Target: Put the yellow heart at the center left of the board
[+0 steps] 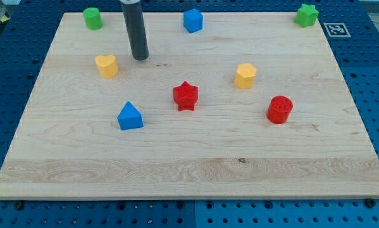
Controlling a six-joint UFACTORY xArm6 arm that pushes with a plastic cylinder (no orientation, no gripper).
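The yellow heart (pixel 106 65) lies in the upper left part of the wooden board (pixel 189 171). My tip (pixel 140 58) stands just to the right of the heart and slightly above it in the view, a small gap apart from it. The rod rises out of the view's top.
A green cylinder (pixel 92 18) sits at the top left, a blue block (pixel 193 20) at top centre, a green star (pixel 307 14) at top right. A yellow hexagon block (pixel 245 75), a red star (pixel 185 95), a red cylinder (pixel 279 109) and a blue triangular block (pixel 130 116) lie mid-board.
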